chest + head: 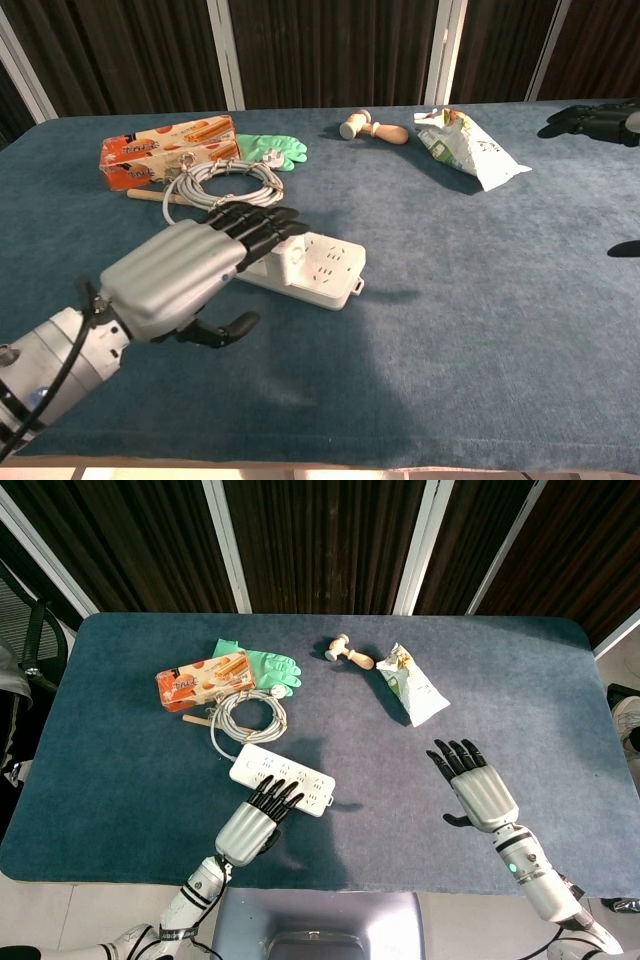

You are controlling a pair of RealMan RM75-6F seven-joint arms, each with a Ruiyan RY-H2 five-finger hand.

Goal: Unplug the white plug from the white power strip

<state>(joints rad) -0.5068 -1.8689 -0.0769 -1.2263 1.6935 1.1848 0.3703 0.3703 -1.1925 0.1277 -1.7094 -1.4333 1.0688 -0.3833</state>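
The white power strip [300,780] [332,268] lies left of the table's middle, its grey cable coiled [245,715] [220,180] behind it. The white plug [291,256] stands up from the strip's near side. My left hand [255,823] [185,275] is open. Its dark fingers [255,225] reach flat over the strip's left half and hide it, with the tips beside the plug. It grips nothing. My right hand [474,784] hovers open over bare cloth to the right, far from the strip. The chest view shows only its fingertips [590,120] at the right edge.
Behind the cable lie an orange biscuit box [203,679] [168,148], a green glove [265,665] and a thin wooden stick [195,719]. A small wooden tool [348,655] and a snack bag [412,687] [468,145] sit at the back middle. The near table edge [330,885] runs just behind my left wrist.
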